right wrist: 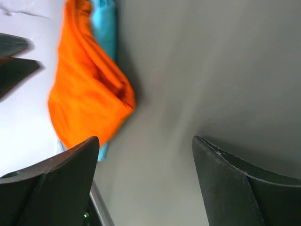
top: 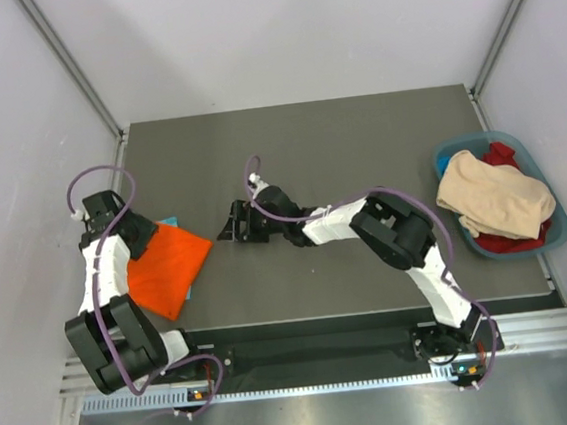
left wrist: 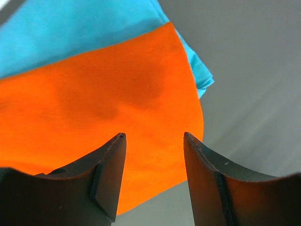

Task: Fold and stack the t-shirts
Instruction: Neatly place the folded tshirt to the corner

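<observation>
The orange t-shirt (top: 168,269) lies folded at the table's left side, on top of the turquoise t-shirt (top: 170,221), of which only an edge shows. My left gripper (top: 141,236) hovers over the stack's far left corner. In the left wrist view it (left wrist: 154,136) is open, with the orange shirt (left wrist: 94,108) and turquoise shirt (left wrist: 70,28) below and nothing between the fingers. My right gripper (top: 227,225) sits just right of the stack over bare table. It (right wrist: 146,139) is open and empty, and the orange shirt (right wrist: 89,94) and turquoise shirt (right wrist: 104,23) are off to its left.
A blue basket (top: 557,231) stands at the table's right edge, holding a beige cloth (top: 493,197) and a red cloth (top: 499,157). The stack lies close to the table's left edge and front edge (top: 354,314). White walls enclose the table.
</observation>
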Motion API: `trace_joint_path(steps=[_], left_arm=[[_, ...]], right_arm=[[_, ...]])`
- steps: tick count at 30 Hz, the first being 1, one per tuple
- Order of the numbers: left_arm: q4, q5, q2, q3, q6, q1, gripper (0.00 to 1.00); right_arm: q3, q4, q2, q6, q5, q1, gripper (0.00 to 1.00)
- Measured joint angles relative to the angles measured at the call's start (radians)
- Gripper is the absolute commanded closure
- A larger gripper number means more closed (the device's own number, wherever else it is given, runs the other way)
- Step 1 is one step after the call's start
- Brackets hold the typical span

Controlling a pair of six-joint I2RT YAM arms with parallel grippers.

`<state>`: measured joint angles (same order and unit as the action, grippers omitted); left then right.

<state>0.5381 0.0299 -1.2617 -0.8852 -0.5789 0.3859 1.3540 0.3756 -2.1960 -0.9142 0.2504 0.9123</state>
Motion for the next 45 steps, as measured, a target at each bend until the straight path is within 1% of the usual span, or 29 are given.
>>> trace_joint_path(steps=[3, 7, 8, 12, 16, 19, 22, 23, 25, 26, 28, 29, 32, 33, 35, 37, 38, 40, 41, 43, 44, 45], left_arm=[[-0.014, -0.004, -0.039, 0.010, -0.019, 0.000, 0.42], [-0.014, -0.080, -0.065, 0.018, -0.042, 0.000, 0.40], [-0.014, -0.102, -0.070, 0.018, -0.047, 0.000, 0.40], [-0.014, -0.172, -0.082, 0.018, -0.056, 0.001, 0.39], [-0.015, -0.211, -0.094, 0.019, -0.060, 0.001, 0.39], [-0.015, -0.225, -0.106, 0.019, -0.062, 0.001, 0.39], [-0.015, -0.229, -0.112, 0.019, -0.058, 0.002, 0.40], [-0.016, -0.229, -0.111, 0.019, -0.054, 0.002, 0.40], [-0.016, -0.228, -0.111, 0.017, -0.043, 0.002, 0.42], [-0.016, -0.227, -0.109, 0.015, -0.036, 0.002, 0.42], [-0.016, -0.228, -0.103, 0.003, 0.001, 0.002, 0.42], [-0.018, -0.229, -0.099, -0.005, 0.018, 0.002, 0.42], [-0.027, -0.224, -0.089, -0.035, 0.079, 0.009, 0.43], [-0.031, -0.217, -0.089, -0.046, 0.096, 0.013, 0.43], [-0.042, -0.182, -0.092, -0.064, 0.137, 0.018, 0.43], [-0.044, -0.132, -0.106, -0.085, 0.174, 0.021, 0.43], [-0.046, -0.097, -0.120, -0.097, 0.194, 0.022, 0.43], [-0.036, -0.034, -0.155, -0.127, 0.232, 0.026, 0.43], [-0.028, -0.002, -0.177, -0.145, 0.246, 0.032, 0.43], [-0.017, 0.048, -0.198, -0.167, 0.257, 0.053, 0.43], [-0.005, 0.066, -0.199, -0.171, 0.256, 0.071, 0.43], [0.015, 0.067, -0.197, -0.175, 0.249, 0.084, 0.44]], right_arm=[[0.037, 0.065, -0.051, -0.034, 0.000, 0.019, 0.23], [0.092, 0.119, -0.111, -0.058, -0.005, 0.042, 0.26], [0.100, 0.126, -0.120, -0.065, -0.013, 0.050, 0.28], [0.106, 0.142, -0.135, -0.098, -0.052, 0.075, 0.31], [0.106, 0.162, -0.144, -0.142, -0.098, 0.090, 0.35], [0.108, 0.197, -0.163, -0.172, -0.107, 0.093, 0.41], [0.116, 0.219, -0.182, -0.184, -0.107, 0.093, 0.52], [0.116, 0.230, -0.188, -0.188, -0.106, 0.093, 0.59], [0.116, 0.238, -0.198, -0.185, -0.103, 0.093, 0.66], [0.117, 0.242, -0.203, -0.184, -0.099, 0.093, 0.76], [0.117, 0.249, -0.208, -0.175, -0.094, 0.093, 0.83], [0.117, 0.251, -0.208, -0.173, -0.092, 0.093, 0.90], [0.111, 0.272, -0.208, -0.157, -0.088, 0.093, 0.98], [0.109, 0.277, -0.208, -0.152, -0.088, 0.093, 0.99], [0.093, 0.290, -0.208, -0.142, -0.085, 0.090, 0.99], [0.077, 0.297, -0.208, -0.134, -0.082, 0.086, 0.97], [0.068, 0.305, -0.208, -0.132, -0.075, 0.083, 0.86], [0.065, 0.311, -0.206, -0.124, -0.056, 0.078, 0.74], [0.065, 0.315, -0.206, -0.119, -0.039, 0.074, 0.65], [0.049, 0.337, -0.192, -0.114, -0.006, 0.064, 0.55], [0.021, 0.350, -0.172, -0.110, 0.005, 0.058, 0.48], [-0.010, 0.357, -0.153, -0.107, 0.015, 0.051, 0.47]])
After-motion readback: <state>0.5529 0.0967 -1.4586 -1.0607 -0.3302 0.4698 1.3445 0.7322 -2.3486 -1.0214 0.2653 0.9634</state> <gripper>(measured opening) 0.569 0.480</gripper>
